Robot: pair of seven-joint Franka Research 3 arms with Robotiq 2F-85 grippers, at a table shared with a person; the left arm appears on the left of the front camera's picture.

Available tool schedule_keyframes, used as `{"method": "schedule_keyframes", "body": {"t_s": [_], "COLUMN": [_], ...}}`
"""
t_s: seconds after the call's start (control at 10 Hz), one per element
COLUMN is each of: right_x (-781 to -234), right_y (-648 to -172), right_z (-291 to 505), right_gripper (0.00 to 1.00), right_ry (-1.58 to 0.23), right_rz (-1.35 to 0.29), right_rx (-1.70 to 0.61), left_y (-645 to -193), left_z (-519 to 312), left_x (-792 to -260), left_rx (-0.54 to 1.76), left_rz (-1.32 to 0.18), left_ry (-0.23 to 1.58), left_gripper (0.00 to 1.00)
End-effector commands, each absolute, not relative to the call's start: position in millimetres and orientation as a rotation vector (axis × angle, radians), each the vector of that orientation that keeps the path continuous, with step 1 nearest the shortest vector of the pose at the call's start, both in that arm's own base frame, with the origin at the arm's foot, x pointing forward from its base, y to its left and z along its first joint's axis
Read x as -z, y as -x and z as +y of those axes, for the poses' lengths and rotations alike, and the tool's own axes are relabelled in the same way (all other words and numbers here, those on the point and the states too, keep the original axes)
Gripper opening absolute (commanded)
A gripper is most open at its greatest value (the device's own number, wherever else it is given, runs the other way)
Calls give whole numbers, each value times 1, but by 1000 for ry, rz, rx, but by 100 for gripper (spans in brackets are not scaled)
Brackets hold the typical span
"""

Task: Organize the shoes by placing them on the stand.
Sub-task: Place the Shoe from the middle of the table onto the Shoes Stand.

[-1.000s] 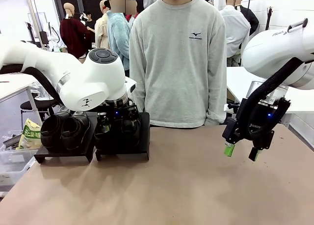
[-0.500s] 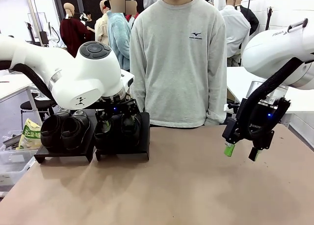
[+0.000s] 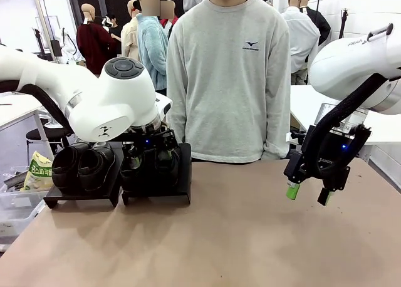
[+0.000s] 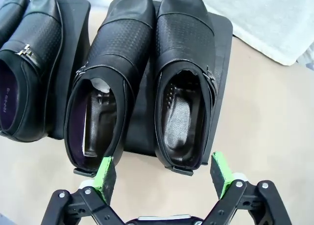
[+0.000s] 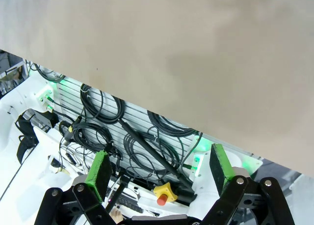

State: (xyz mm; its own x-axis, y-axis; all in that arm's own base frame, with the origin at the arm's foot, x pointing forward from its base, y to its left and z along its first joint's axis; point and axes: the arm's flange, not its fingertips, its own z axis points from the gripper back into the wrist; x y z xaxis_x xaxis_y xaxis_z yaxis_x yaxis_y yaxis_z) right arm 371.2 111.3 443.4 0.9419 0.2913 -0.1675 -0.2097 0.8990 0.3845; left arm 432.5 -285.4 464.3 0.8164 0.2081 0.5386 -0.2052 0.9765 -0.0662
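left gripper (image 4: pixel 164 173) held wide apart, empty, just above the shoes (image 4: pixel 142 82) | shoes laid lengthwise pointing away on the stand (image 4: pixel 223 48) | right gripper (image 3: pixel 308 193) apart, empty, far off

Four black shoes (image 4: pixel 184 77) sit on two stands (image 3: pixel 183 174).

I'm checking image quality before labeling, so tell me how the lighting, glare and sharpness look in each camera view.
Front view: even indoor light, sharp; the shoes and stand merge into one dark mass under the left arm. Left wrist view: crisp, soft sheen on the shoe leather, green pads slightly soft, wide-angle bend at the edges. Right wrist view: the table is flat and evenly lit, with green glow among the cables below.
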Motion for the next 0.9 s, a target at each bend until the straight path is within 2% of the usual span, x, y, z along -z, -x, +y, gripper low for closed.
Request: {"method": "schedule_keyframes", "body": {"t_s": [0.0, 0.8], "right_x": [-446, -446], "right_y": [-372, -372], "right_z": [112, 112], "right_gripper": [100, 100], "right_ry": [-365, -365], "right_rz": [230, 230], "right_rx": [-269, -269], "left_y": [-434, -434], "left_z": [-286, -286], "left_x": [-467, -467], "left_rx": [-220, -220], "left_rz": [-572, -572], "left_ry": [0, 0], "left_gripper": [100, 100]}}
